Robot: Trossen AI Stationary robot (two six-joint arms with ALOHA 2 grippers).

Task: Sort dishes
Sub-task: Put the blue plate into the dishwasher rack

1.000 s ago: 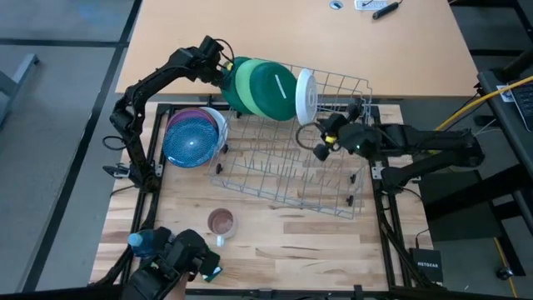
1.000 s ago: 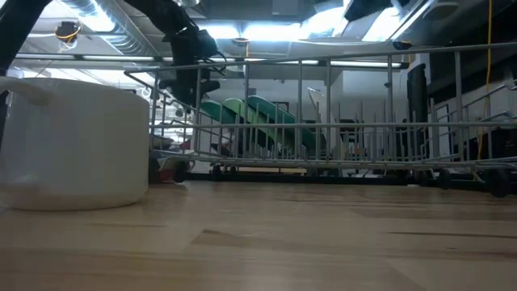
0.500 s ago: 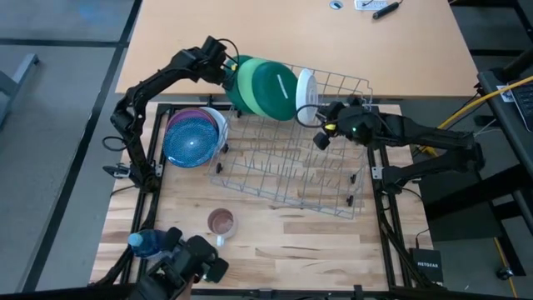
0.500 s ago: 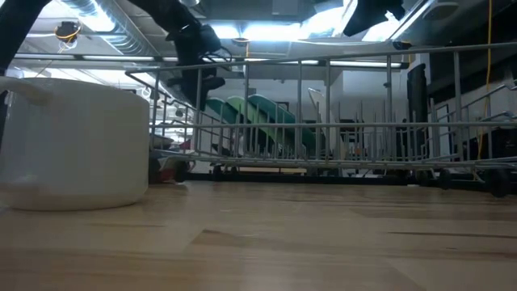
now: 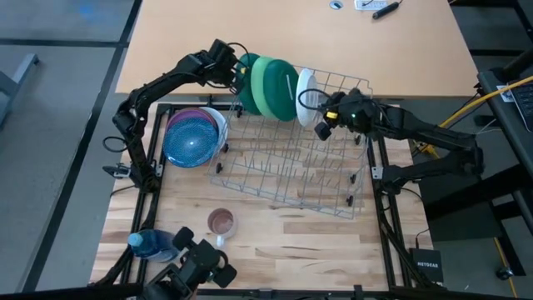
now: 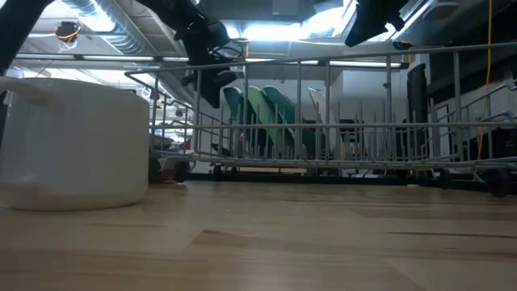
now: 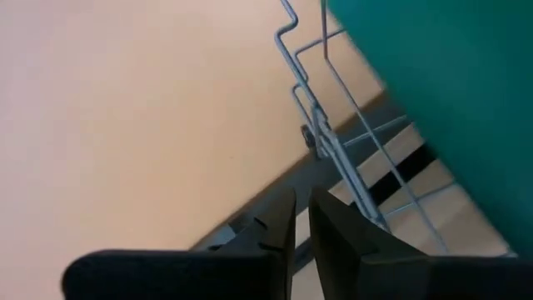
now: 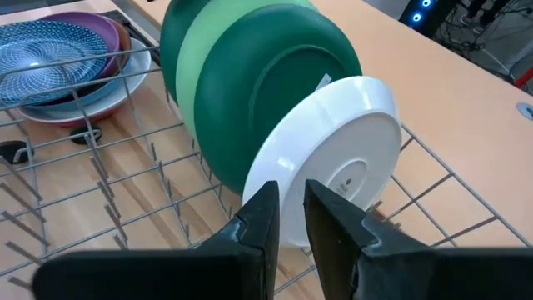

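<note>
Since a second ago your green plates [image 5: 265,84] have tipped from a lean to nearly upright in the rack's 11 o'clock corner, and the left tool [image 5: 236,73] has followed them inward while narrowing. Going from the largest thing down: the desk [image 5: 275,237] carries the wire rack [image 5: 291,162], set at a slant across its middle. The green plates stand on edge in a row there, dark and light ones together, and the white plate [image 5: 305,94] stands just beside them toward 3 o'clock. At 9 o'clock from the rack lies a stack with the blue patterned plate [image 5: 191,138] on top and purple and pink rims showing under it. Your left tool sits against the outer green plate at the rack's 11 o'clock edge, fingers [image 7: 333,237] drawn almost together with only a slit between, nothing held. Your right tool [image 5: 323,129] hovers by the white plate's 4 o'clock side, fingers [image 8: 260,221] a narrow gap apart and empty. The small mug [image 5: 221,222] stands toward 7 o'clock.
</note>
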